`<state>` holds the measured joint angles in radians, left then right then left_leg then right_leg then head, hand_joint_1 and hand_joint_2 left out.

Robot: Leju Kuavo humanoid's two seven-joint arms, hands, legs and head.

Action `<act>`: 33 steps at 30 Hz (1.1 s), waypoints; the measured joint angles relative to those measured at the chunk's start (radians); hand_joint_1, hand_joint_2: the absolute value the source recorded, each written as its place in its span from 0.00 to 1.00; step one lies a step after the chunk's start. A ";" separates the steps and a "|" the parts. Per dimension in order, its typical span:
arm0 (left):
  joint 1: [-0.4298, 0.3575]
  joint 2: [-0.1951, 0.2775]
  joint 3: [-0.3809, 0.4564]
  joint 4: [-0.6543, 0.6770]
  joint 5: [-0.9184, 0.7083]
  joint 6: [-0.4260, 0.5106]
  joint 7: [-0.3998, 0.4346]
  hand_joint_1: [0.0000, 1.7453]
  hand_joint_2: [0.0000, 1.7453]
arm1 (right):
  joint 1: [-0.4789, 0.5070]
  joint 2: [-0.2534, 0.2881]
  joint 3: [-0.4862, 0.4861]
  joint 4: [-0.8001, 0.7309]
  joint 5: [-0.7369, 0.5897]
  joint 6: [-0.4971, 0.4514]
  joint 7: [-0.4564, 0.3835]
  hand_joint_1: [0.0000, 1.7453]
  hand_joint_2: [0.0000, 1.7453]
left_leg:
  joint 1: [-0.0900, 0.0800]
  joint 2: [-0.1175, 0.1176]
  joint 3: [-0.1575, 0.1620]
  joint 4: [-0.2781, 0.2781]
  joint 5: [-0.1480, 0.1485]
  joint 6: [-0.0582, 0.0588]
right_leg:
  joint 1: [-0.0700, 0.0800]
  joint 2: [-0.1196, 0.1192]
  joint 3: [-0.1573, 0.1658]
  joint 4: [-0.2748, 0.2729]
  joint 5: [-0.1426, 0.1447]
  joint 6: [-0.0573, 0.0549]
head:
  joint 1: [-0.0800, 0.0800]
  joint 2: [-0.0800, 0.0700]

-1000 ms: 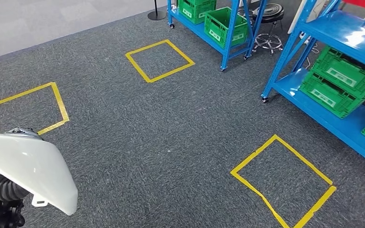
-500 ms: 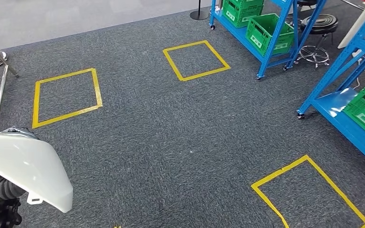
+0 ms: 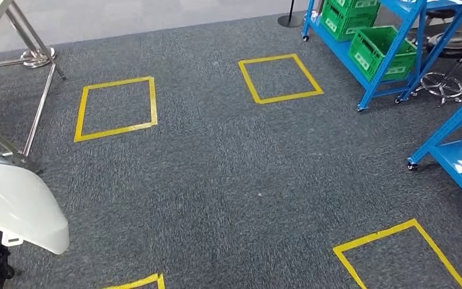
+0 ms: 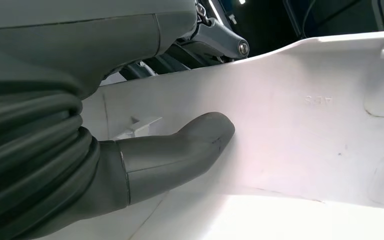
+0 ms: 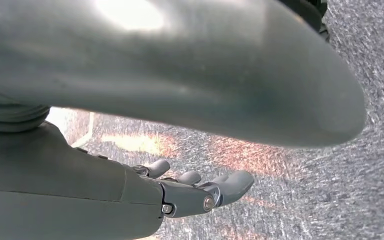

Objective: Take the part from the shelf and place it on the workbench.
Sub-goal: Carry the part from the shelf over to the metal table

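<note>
Currently, item: white moulded part [image 3: 15, 208], carried at the robot's lower left above the grey carpet [image 3: 228, 174], well apart from the blue shelf [image 3: 391, 45]. Holder: left robot hand [image 4: 130, 165], thumb pressed flat against the part's inner face, darker fingers behind its edge; long axis runs across and away from the palm. Right robot hand [image 5: 200, 192]: empty, fingers loosely extended over the carpet. Tabletop only partly sighted; a metal frame [image 3: 33, 66] stands to the left, probably the heading.

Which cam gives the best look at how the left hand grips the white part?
Left wrist view: the left hand's thumb presses flat on the white part, close up. Head view shows the part's outline at the frame edge. Right wrist view shows carpet instead.
</note>
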<state>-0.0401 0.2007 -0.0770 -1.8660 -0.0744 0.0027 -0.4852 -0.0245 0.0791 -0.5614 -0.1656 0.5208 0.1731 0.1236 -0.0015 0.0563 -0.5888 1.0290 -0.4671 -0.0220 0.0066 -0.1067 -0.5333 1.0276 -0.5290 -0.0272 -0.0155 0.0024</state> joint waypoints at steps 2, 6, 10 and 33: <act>-0.001 -0.001 0.000 0.003 -0.014 0.006 -0.001 1.00 1.00 | -0.002 0.001 0.000 0.000 -0.002 0.000 -0.001 0.00 0.00 | 0.002 -0.021 -0.002 -0.004 0.004 0.011 | -0.002 -0.010 0.004 0.001 -0.004 0.010 | 0.000 0.000; -0.021 -0.010 -0.002 0.019 -0.028 0.010 -0.002 1.00 1.00 | -0.003 0.002 -0.002 0.000 -0.006 -0.004 -0.003 0.00 0.00 | 0.010 -0.057 -0.001 -0.013 0.014 0.032 | -0.012 0.084 -0.066 0.155 -0.091 0.026 | 0.005 0.000; -0.026 -0.020 -0.004 0.042 -0.032 0.014 0.002 1.00 1.00 | 0.003 0.002 -0.003 0.000 -0.008 -0.002 -0.016 0.00 0.00 | 0.011 -0.102 -0.006 -0.005 0.014 0.031 | -0.017 0.107 -0.136 0.263 -0.095 0.031 | 0.008 0.000; 0.030 -0.001 0.004 0.049 -0.035 0.052 -0.009 1.00 1.00 | -0.001 0.000 -0.006 0.000 0.025 0.003 -0.008 0.00 0.00 | -0.003 -0.018 0.008 -0.001 -0.012 0.013 | -0.004 0.000 -0.014 0.011 0.005 0.009 | 0.002 0.000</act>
<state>-0.0097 0.1995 -0.0730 -1.8174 -0.1090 0.0551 -0.4947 -0.0256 0.0790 -0.5676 -0.1656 0.5456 0.1758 0.1156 -0.0047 0.0380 -0.5812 1.0282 -0.4794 -0.0094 0.0029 -0.1064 -0.5471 1.0390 -0.5243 -0.0182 -0.0131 0.0024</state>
